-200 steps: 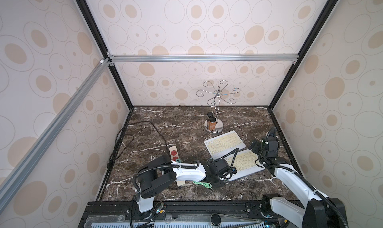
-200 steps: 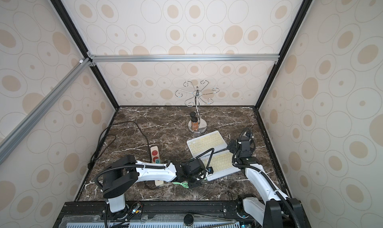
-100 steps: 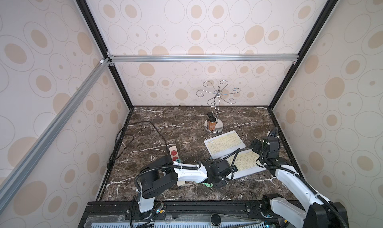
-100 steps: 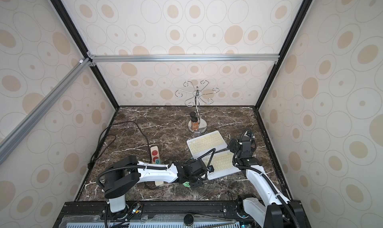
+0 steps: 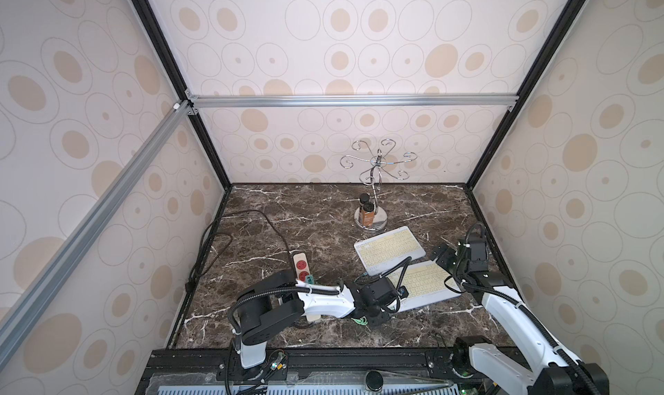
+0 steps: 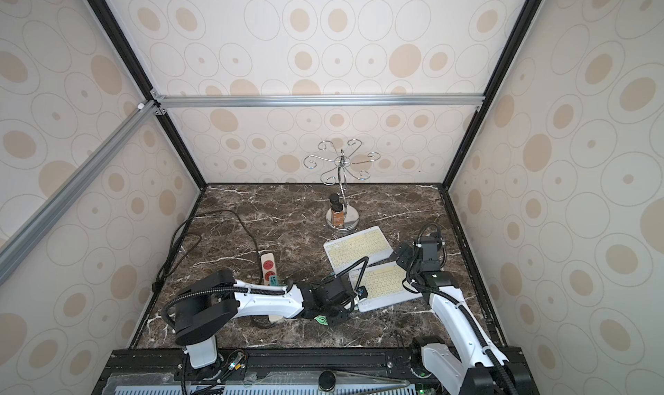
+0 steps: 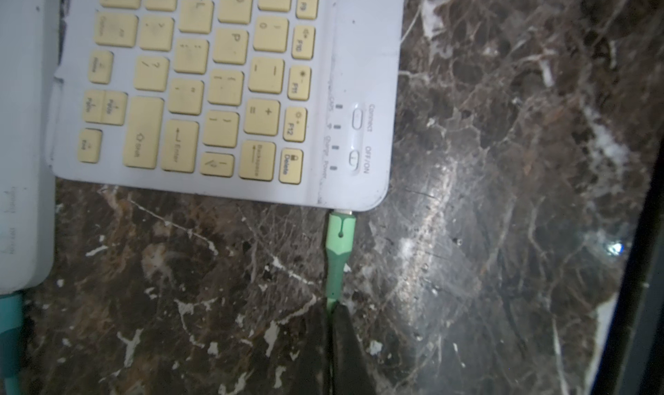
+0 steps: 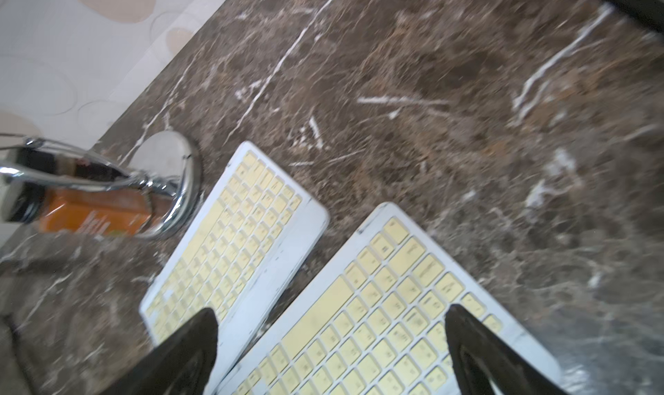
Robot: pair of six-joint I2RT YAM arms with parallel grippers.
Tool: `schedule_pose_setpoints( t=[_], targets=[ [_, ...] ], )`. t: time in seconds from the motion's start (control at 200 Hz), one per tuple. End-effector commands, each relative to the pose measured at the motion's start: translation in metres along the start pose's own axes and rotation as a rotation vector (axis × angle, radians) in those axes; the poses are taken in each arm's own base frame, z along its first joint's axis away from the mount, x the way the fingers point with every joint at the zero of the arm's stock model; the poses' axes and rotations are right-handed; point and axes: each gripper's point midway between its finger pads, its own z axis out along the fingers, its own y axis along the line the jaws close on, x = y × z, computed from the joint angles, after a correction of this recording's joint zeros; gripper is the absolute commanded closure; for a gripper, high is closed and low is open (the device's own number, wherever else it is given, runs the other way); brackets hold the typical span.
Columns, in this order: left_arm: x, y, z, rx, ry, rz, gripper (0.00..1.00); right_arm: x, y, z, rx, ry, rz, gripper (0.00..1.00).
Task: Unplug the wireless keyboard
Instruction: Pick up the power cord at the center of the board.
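Found the wireless keyboard point(image 5: 424, 285) flat on the marble table point(image 5: 287, 210), nearer of two white, yellow-keyed boards, just beside the second keyboard point(image 5: 390, 249), with the green plug point(image 7: 339, 231) seated in its corner port, a sliver of metal showing. Saw the left gripper point(image 7: 330, 312) pinched tight on the green cable point(image 7: 333, 285) just behind that plug. Saw the right gripper point(image 8: 330, 314) spread wide, holding nothing, above the keyboard's opposite end.

On the surface point(image 5: 323, 203), a second keyboard point(image 5: 388, 249) lies just behind the wireless keyboard point(image 5: 427, 285), the stand point(image 5: 381, 220) farther behind, the power strip point(image 5: 301, 265) to its left, the cable point(image 7: 339, 238) at its left end.
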Motion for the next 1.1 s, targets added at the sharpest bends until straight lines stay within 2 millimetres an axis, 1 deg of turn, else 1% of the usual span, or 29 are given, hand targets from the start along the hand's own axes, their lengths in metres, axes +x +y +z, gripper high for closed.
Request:
schedule_pose_setpoints(
  t=[0.0,0.1,0.205,0.255,0.375,0.505,0.615,0.675,0.685,0.73,0.82,0.965,1.095],
  targets=[
    [-0.003,0.001,-0.013,0.024,-0.021,-0.011,1.0,0.046,0.007,-0.013,-0.038,0.263,0.123,0.0],
    [-0.01,-0.001,-0.02,0.039,-0.061,-0.014,1.0,0.063,0.002,-0.028,0.004,0.365,0.161,0.03],
    [-0.016,-0.001,-0.025,0.04,-0.085,-0.013,1.0,0.077,0.013,-0.039,-0.07,0.426,0.211,0.03],
    [-0.019,-0.001,-0.027,0.041,-0.094,-0.014,1.0,0.08,0.017,-0.045,-0.098,0.426,0.226,0.03],
    [-0.028,-0.002,-0.034,0.048,-0.125,-0.012,1.0,0.086,0.017,-0.06,-0.124,0.406,0.237,0.03],
    [-0.036,-0.003,-0.04,0.054,-0.157,-0.002,1.0,0.097,0.026,-0.077,-0.198,0.415,0.265,0.03],
    [-0.042,-0.005,-0.042,0.066,-0.172,0.005,1.0,0.107,0.03,-0.087,-0.233,0.412,0.272,0.02],
    [-0.043,-0.005,-0.043,0.066,-0.177,0.006,1.0,0.109,0.028,-0.089,-0.235,0.398,0.282,0.02],
    [-0.044,-0.005,-0.044,0.067,-0.18,0.008,1.0,0.114,0.03,-0.09,-0.24,0.409,0.267,0.02],
    [-0.044,-0.005,-0.044,0.066,-0.182,0.012,1.0,0.117,0.029,-0.092,-0.244,0.403,0.262,0.02],
    [-0.045,-0.005,-0.047,0.066,-0.189,0.019,1.0,0.121,0.029,-0.092,-0.261,0.392,0.268,0.02],
    [-0.045,-0.005,-0.051,0.063,-0.196,0.024,1.0,0.13,0.029,-0.081,-0.285,0.401,0.292,0.02],
    [-0.044,-0.005,-0.053,0.061,-0.202,0.024,1.0,0.136,0.038,-0.071,-0.336,0.408,0.274,0.02]
  ],
)
